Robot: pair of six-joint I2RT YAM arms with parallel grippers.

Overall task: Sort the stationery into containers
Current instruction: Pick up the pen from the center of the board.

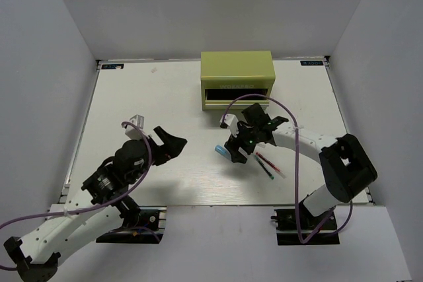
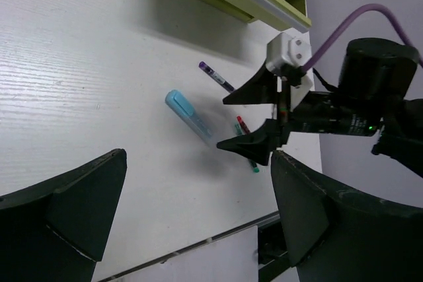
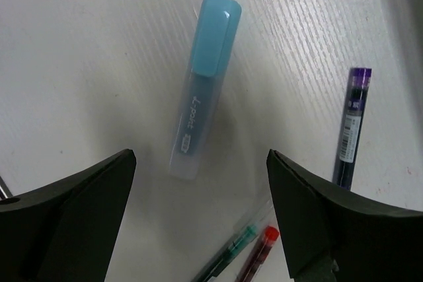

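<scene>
White table [image 1: 152,97]. Right gripper [image 3: 199,160] spread wide, holding nothing; blue marker [image 3: 205,84] lies flat between its fingers. Left gripper [image 2: 198,156] likewise wide, empty, marker well ahead.

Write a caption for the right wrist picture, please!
Open right gripper over a blue marker, three thin pens lying beside it on the white table.

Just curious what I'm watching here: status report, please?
Left gripper open, empty. Right gripper open above blue marker on table. Thin pens lie close beside it. Chest drawer open.
</scene>
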